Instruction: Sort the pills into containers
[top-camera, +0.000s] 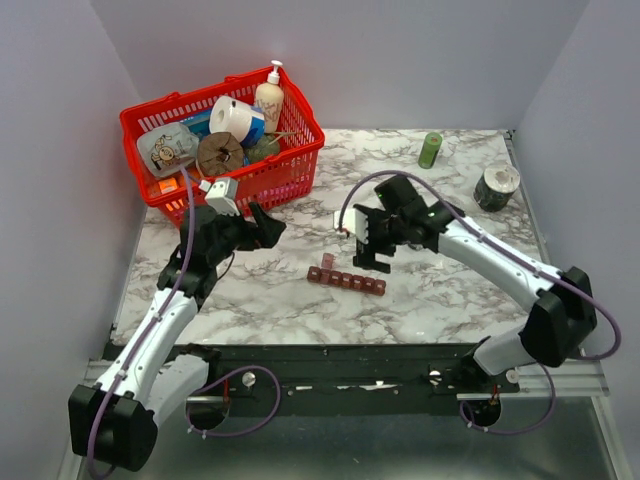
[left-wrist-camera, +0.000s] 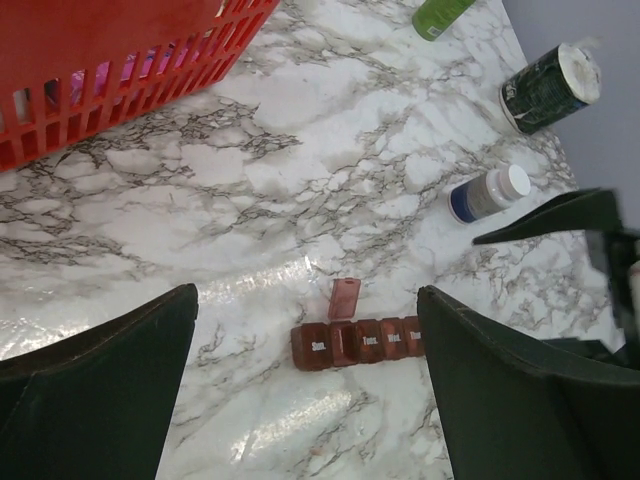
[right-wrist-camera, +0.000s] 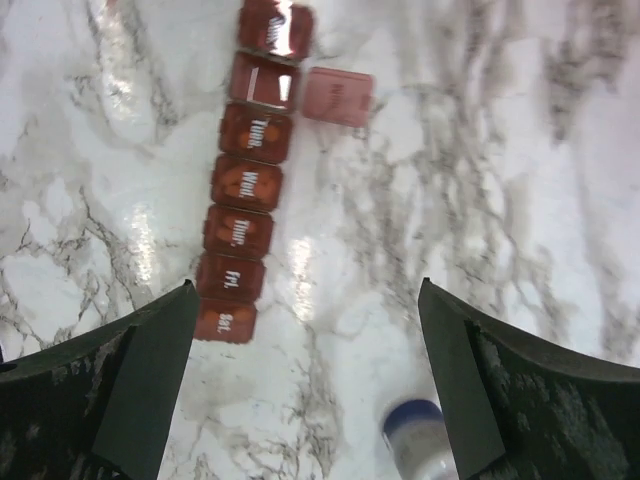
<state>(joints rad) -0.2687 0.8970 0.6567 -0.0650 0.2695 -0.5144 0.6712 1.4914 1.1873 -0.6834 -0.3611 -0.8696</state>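
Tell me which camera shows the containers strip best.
Right wrist: the containers appear close, all seven compartments in view, day labels readable, one lid open. Left wrist shows only part of the row; top external shows it small.

Pill strip (right-wrist-camera: 248, 182) of 7 compartments, 1 lid (right-wrist-camera: 337, 97) flipped open; white bottle (right-wrist-camera: 418, 442) nearby; jaws spread wide.

1 strip (top-camera: 346, 280): 7 compts (right-wrist-camera: 247, 183) in a row, 1 lid (right-wrist-camera: 337, 97) flipped open. 1 white pill btl (left-wrist-camera: 487, 193) near strip. 1 red basket (top-camera: 270, 182) back-left of strip, w/ 1 pump btl (top-camera: 269, 98) + 1 white roll (top-camera: 232, 118) inside. 1 green btl (top-camera: 430, 150) + 1 dark can (top-camera: 496, 187) back-right of strip.
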